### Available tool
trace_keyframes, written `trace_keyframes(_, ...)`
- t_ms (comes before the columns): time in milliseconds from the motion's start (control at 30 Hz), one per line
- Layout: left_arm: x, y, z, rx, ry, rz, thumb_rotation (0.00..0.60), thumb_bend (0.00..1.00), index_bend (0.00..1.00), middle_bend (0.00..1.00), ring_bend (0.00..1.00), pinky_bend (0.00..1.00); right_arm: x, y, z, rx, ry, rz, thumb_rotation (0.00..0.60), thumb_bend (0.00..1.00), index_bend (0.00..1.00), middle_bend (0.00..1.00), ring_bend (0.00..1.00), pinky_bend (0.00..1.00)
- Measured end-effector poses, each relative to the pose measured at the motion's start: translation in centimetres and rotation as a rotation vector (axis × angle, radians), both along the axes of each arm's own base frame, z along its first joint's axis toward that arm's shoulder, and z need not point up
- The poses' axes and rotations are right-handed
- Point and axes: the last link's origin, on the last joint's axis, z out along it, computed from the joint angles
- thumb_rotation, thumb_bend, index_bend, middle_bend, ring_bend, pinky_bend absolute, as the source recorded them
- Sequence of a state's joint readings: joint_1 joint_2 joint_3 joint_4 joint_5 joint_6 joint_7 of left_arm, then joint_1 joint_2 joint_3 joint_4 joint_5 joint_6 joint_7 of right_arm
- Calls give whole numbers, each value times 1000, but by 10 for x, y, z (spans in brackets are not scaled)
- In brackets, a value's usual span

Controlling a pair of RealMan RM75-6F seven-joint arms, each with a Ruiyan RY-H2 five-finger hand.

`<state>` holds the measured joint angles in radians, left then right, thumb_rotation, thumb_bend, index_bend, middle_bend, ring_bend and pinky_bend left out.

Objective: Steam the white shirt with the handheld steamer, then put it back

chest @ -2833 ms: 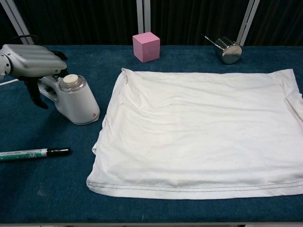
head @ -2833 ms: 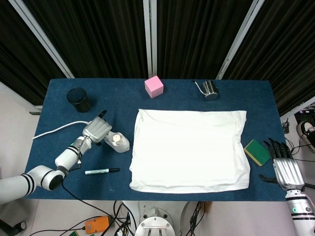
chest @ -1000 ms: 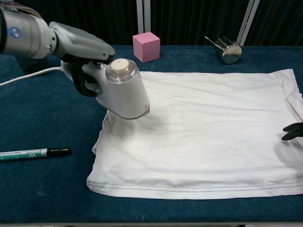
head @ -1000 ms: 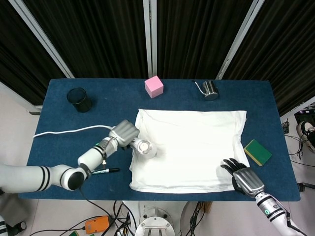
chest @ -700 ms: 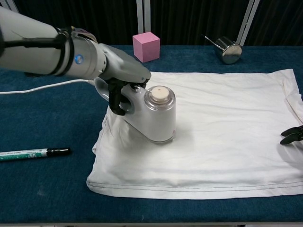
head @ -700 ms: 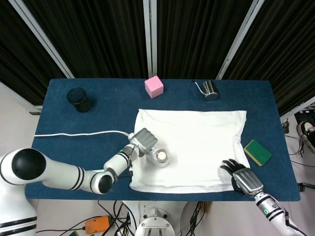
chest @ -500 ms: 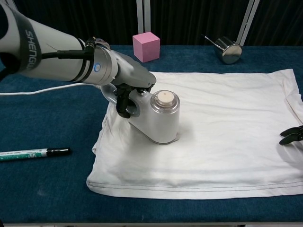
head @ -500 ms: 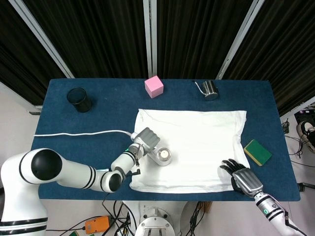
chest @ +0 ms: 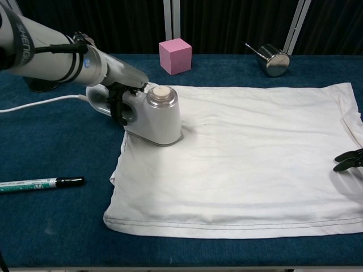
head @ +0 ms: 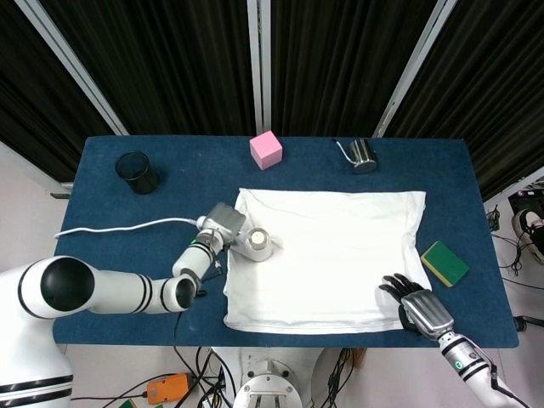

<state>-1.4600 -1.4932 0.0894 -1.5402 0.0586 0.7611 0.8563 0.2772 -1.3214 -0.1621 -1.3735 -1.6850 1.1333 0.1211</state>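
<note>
A white shirt point(head: 327, 259) point(chest: 249, 158) lies flat across the middle of the blue table. The white handheld steamer point(head: 255, 244) point(chest: 156, 119) rests on the shirt's left edge, its white cord point(head: 119, 227) trailing off to the left. My left hand point(head: 219, 223) point(chest: 119, 88) grips the steamer's handle. My right hand point(head: 416, 304) rests on the shirt's near right corner with its dark fingers spread; in the chest view only its fingertips point(chest: 347, 160) show at the right edge.
A black marker point(chest: 39, 183) lies near the front left. At the back stand a black cup point(head: 136, 172), a pink cube point(head: 265, 150) point(chest: 174, 55) and a small steel pitcher point(head: 361, 155) point(chest: 272, 60). A green sponge point(head: 444, 263) sits right of the shirt.
My left hand has drawn the steamer back from the shirt's lower left-middle toward its upper left edge. The right hand stays pressed on the near right corner.
</note>
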Motion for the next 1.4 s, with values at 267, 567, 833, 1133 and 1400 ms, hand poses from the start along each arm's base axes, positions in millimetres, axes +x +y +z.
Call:
trace_keyframes(267,-8,3,22,44,-43,25,600,558,823,889,756,677,1,0,-1,-5,-4,7,600,1000,225,154,118,284)
trace_keyframes(567,23,-39,4,-67,-88,-141,598,555,823,889,755,677,0,1,1,-12,-2,0,600,999,224,155,118,284)
trace_keyframes(833,36,-66,-21,-135,-87,-204,597,554,823,889,755,678,-1,1,0,-15,-2,-2,600,1000,219,154,118,284)
trace_keyframes(1133,13,-52,-19,-96,-32,-132,597,554,823,889,755,677,-3,0,-1,-18,2,-4,600,1000,219,154,119,284)
trace_keyframes(1400,-20,-25,8,1,-12,-16,597,554,823,889,755,677,-1,-2,-1,-19,3,1,600,1000,218,154,118,284)
